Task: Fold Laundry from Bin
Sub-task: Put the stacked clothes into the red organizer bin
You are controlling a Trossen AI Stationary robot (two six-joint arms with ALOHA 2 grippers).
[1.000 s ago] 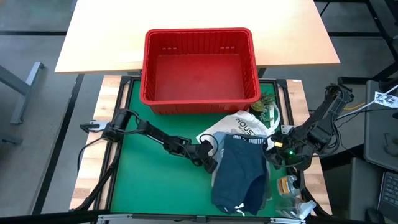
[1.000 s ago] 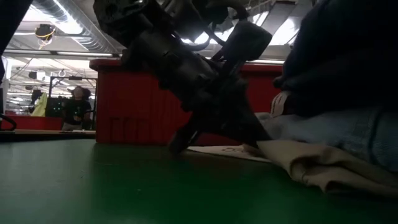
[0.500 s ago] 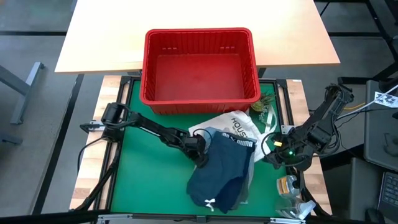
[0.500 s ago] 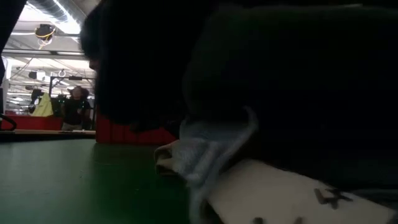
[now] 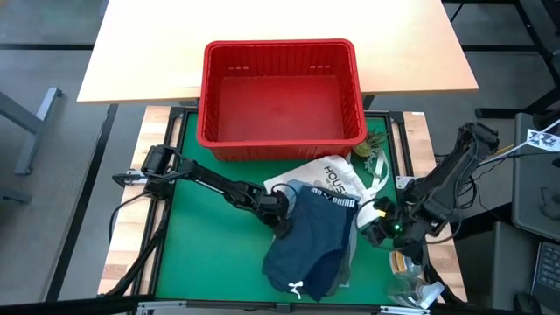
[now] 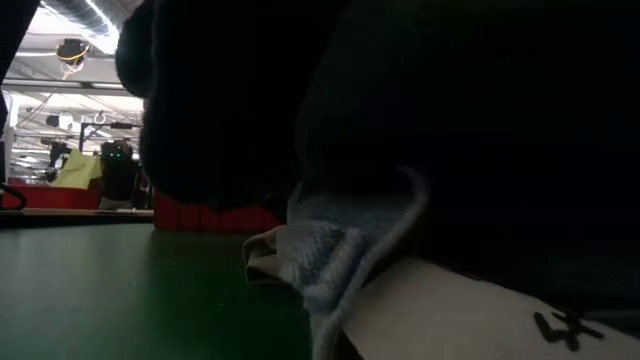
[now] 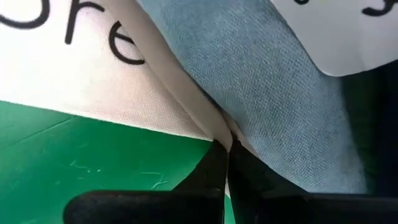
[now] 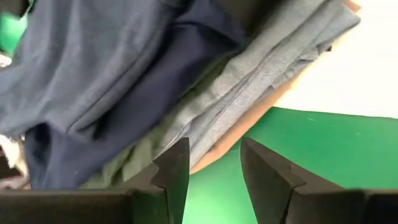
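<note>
- The bin (image 5: 280,92) stands empty at the far side of the table (image 5: 210,254), and the laundry (image 5: 319,236) lies in one heap on the green mat in front of it, so to my eye the job is at the sorting stage: getting one garment free of the pile before any folding.
- On top of the heap are the navy shorts (image 5: 311,249); under them I can make out a light blue shirt (image 7: 280,106), a beige layer and the white printed tote bag (image 5: 328,178).
- The left gripper (image 5: 278,213) is down at the heap's left edge. Its fingers (image 7: 214,168) are pressed together, nipping the cloth edge where the beige layer and the blue shirt meet.
- The right gripper (image 5: 378,223) sits at the heap's right edge. Its fingers (image 8: 177,165) are spread about halfway, with nothing between them, pointed at the stacked hems of the pile just beyond the tips.
- Next, I'd say, the left arm has to draw its pinched piece clear without dragging the whole stack along; the right one could pin or take the other side.
- The risk I see: that pinch may have caught two layers, not one.
</note>
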